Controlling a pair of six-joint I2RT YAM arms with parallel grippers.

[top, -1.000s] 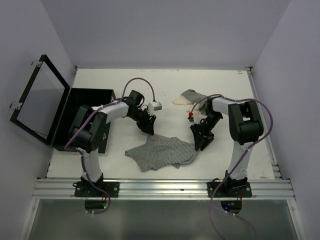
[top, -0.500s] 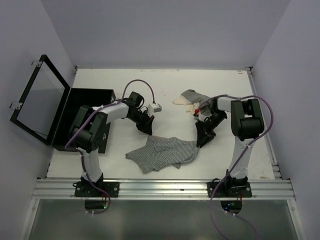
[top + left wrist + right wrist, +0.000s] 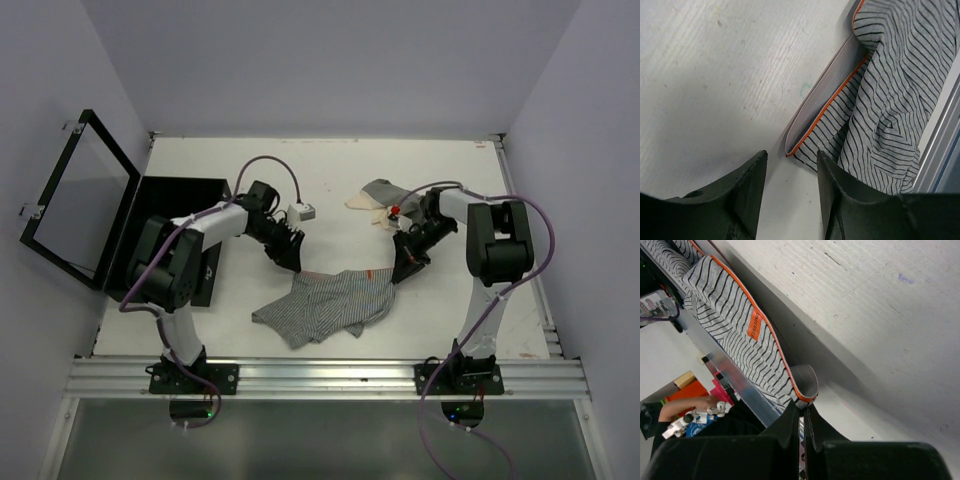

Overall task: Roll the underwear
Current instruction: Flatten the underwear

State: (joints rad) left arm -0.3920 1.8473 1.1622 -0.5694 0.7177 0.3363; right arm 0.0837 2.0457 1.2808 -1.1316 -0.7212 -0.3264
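Arms (image 3: 215, 222) angle inward: right tool (image 3: 801, 412) pinches striped underwear (image 3: 325, 305), left tool (image 3: 791, 155) parted.

orange label (image 3: 754, 326) lettering unreadable, underwear (image 3: 890, 100) cropped

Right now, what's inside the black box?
The box stands open, lid up. The part of its inside in view is plain dark, with no cloth showing. The left arm covers its near part, so that is unknown.

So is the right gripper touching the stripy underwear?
Touching. The right wrist view shows the right gripper shut on the orange-trimmed waistband edge of the stripy underwear, pinching it between its fingertips.
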